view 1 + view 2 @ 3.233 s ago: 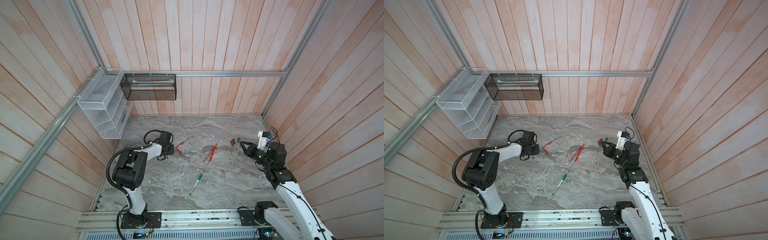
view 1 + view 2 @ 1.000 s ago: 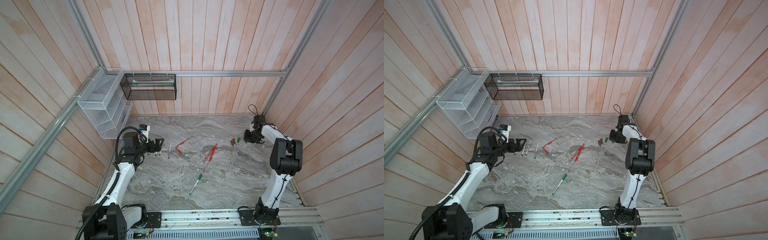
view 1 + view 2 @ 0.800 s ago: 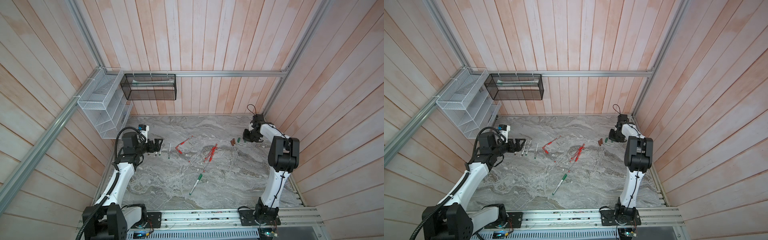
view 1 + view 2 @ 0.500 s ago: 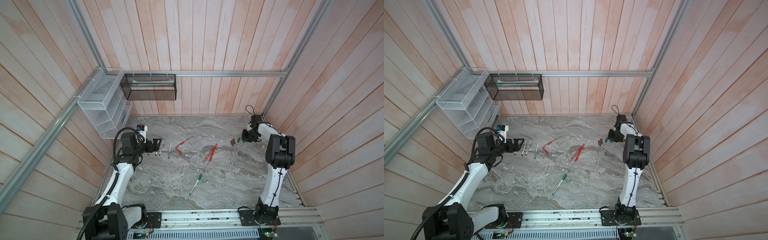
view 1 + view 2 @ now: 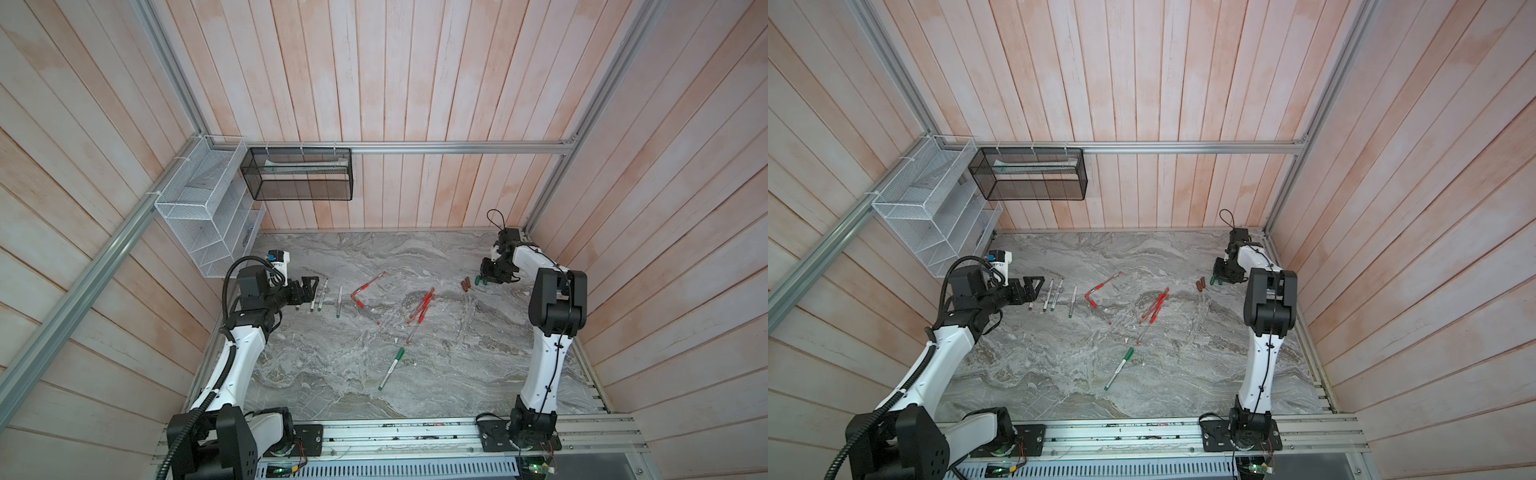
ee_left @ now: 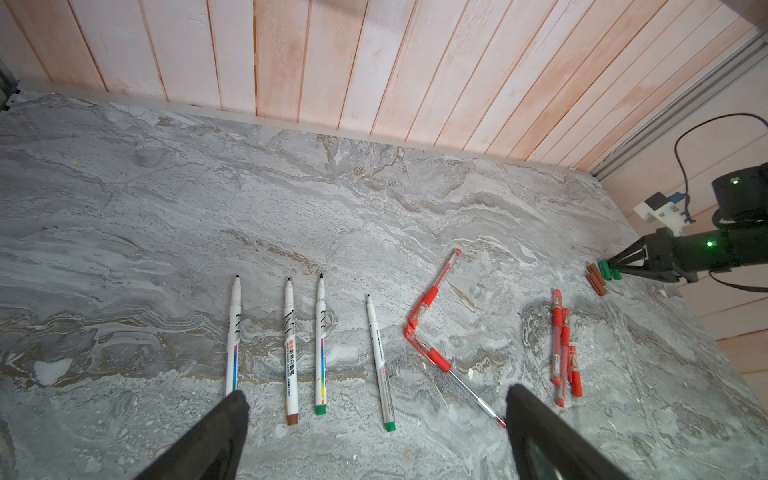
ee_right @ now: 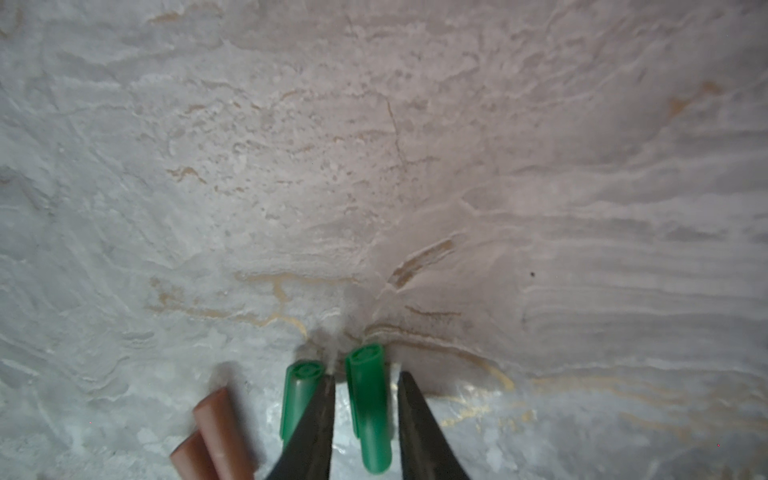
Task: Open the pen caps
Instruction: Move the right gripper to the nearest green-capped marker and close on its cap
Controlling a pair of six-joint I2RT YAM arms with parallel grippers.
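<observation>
Marble lay under my right gripper point(image 7: 368, 378), jaws parted slightly, astride a green cap point(image 7: 370, 424) resting between them, its long axis parallel to theirs. Another cap point(image 7: 299, 395) sat just outside. My left gripper point(image 6: 376, 392), spread wide, was far off.
</observation>
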